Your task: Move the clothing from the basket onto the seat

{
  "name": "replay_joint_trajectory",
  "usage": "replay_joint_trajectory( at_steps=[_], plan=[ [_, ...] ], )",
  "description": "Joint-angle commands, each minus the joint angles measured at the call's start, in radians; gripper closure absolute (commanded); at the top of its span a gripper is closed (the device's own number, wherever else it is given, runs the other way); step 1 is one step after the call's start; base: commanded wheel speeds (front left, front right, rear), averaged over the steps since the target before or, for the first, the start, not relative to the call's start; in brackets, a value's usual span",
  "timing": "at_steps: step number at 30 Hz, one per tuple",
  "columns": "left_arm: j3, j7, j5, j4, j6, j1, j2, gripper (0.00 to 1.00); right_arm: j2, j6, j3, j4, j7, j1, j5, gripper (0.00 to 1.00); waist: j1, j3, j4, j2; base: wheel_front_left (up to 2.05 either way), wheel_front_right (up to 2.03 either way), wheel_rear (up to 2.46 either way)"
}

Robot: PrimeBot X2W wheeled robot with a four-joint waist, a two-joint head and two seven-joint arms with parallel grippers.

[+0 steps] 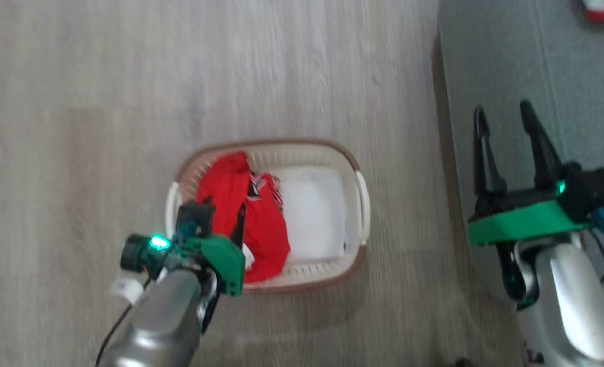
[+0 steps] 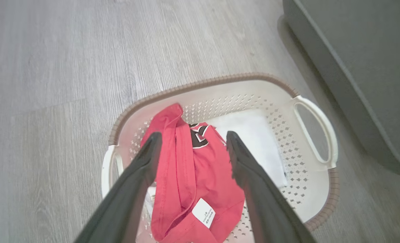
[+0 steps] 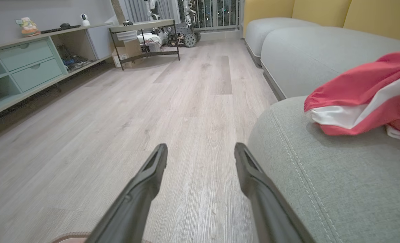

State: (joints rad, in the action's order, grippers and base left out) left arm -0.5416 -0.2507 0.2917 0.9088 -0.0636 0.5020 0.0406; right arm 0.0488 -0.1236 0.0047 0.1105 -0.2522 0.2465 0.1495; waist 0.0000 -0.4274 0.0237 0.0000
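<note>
A white perforated basket [image 1: 355,168] with a brown rim stands on the wood floor. In its left half lies crumpled red clothing [image 1: 261,224], a jersey [image 2: 189,175] with black lettering and a white tag. My left gripper [image 2: 193,141] hangs open just above the jersey, one finger on each side of it, holding nothing; in the head view the left gripper [image 1: 217,224] is over the basket's left side. Another red garment [image 3: 365,101] with a white stripe lies on the grey-green seat [image 3: 321,175]. My right gripper [image 1: 508,114] is open and empty over the seat's edge [image 1: 526,61].
The basket's right half holds a flat white cloth or sheet. The seat runs close along the basket's right side [image 2: 355,67]. Farther off stand a low shelf unit with drawers [image 3: 27,64], a metal-framed table [image 3: 145,33] and yellow back cushions [image 3: 321,10].
</note>
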Motion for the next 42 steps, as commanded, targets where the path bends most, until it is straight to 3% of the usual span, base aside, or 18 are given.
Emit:
replay_joint_trajectory(
  at_steps=[1,12,37,38,39,40,42],
  plan=[
    [0.015,-0.006,0.012,0.01,-0.012,0.034,0.01,0.0,0.001,-0.007,0.027,-0.038,-0.01,0.027,0.003,0.0,0.0,-0.113,0.069,0.0,0.0,0.0,0.0],
    [-0.067,-0.009,0.063,0.202,-0.04,0.215,0.01,0.0,0.001,-0.007,0.08,-0.059,-0.01,0.118,0.024,0.0,0.0,-0.294,0.127,0.0,0.0,0.0,0.0],
    [-0.135,0.041,0.092,0.361,-0.098,0.407,0.02,0.01,0.001,-0.007,0.141,-0.093,-0.01,0.2,0.095,0.0,0.0,-0.463,0.217,0.0,0.0,0.0,0.0],
    [-0.135,0.043,0.093,0.364,-0.099,0.408,0.021,0.3,0.001,-0.007,0.141,-0.095,-0.01,0.201,0.095,0.0,0.0,-0.465,0.219,0.0,0.0,0.0,0.0],
    [-0.136,0.046,0.094,0.366,-0.101,0.408,0.023,0.69,0.001,-0.007,0.141,-0.097,-0.01,0.201,0.096,0.0,0.0,-0.466,0.221,0.0,0.0,0.0,0.0],
    [-0.138,0.05,0.094,0.368,-0.102,0.407,0.025,1.0,0.001,-0.007,0.142,-0.097,-0.01,0.202,0.097,0.0,0.0,-0.465,0.223,0.0,0.0,0.0,0.0],
    [-0.141,0.05,0.096,0.371,-0.102,0.402,0.026,1.0,0.001,-0.007,0.14,-0.097,-0.01,0.201,0.099,0.0,0.0,-0.461,0.225,0.0,0.0,0.0,0.0]
  ],
)
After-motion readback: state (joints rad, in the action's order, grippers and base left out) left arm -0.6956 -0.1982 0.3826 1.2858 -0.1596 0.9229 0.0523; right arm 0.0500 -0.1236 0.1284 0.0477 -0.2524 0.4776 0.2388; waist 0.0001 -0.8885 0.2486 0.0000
